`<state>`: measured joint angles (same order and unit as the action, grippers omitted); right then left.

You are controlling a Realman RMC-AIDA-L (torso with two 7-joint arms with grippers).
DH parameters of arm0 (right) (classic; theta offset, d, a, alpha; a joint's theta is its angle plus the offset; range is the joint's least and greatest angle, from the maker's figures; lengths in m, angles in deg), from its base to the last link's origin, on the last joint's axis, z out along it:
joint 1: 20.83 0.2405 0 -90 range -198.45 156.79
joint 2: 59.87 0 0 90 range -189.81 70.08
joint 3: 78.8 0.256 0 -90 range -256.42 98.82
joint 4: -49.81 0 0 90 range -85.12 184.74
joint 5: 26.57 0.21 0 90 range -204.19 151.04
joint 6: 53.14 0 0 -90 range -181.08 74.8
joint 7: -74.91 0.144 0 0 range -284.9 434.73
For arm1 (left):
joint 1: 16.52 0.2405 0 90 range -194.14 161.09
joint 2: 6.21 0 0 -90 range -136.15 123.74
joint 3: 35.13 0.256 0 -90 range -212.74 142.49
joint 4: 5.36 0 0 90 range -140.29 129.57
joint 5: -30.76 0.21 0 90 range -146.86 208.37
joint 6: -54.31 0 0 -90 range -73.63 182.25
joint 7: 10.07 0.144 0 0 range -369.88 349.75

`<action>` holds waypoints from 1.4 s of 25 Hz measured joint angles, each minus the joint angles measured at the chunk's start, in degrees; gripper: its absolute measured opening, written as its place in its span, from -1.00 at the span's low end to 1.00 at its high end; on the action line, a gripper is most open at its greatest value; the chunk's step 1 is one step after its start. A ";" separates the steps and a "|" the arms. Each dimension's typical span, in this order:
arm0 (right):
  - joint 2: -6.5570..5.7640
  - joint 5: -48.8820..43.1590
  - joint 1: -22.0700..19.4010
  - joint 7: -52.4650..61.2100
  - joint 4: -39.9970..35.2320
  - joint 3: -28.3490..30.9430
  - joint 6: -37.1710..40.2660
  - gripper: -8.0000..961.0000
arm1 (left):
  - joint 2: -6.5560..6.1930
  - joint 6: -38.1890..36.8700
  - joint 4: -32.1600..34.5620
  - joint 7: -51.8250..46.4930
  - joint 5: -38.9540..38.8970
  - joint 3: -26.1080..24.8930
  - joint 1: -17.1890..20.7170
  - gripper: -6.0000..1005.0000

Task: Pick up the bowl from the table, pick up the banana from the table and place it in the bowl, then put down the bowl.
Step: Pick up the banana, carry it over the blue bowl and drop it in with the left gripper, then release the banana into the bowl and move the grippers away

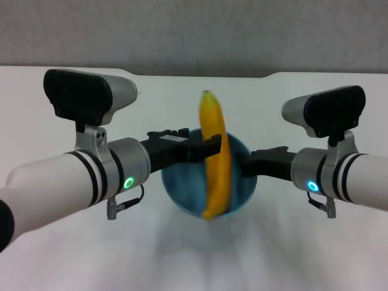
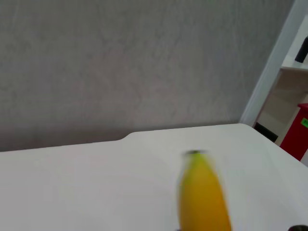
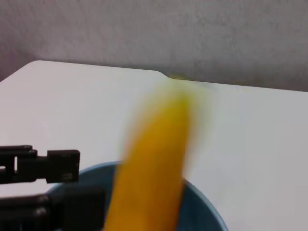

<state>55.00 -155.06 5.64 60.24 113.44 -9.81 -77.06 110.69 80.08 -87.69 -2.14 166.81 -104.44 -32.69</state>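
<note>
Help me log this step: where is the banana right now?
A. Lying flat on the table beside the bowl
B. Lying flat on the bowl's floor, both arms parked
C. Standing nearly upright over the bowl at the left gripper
C. In the head view the banana stands nearly upright across the bowl, its stem tip up, at the left gripper, while the right gripper is at the bowl's opposite rim.

Banana (image 3: 154,163) stands blurred over the blue bowl (image 3: 202,211), left claw (image 3: 48,185) at the rim, white counter (image 3: 72,110) behind.
</note>
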 joint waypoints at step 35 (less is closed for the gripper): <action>0.20 10.48 13.63 -7.52 -22.64 8.18 -10.31 -0.91 | 0.01 -12.88 8.00 12.57 0.62 -11.83 8.38 0.81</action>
<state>55.20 -144.58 19.27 52.72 90.80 -1.63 -87.37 110.70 67.20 -79.69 10.43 167.42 -116.27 -24.32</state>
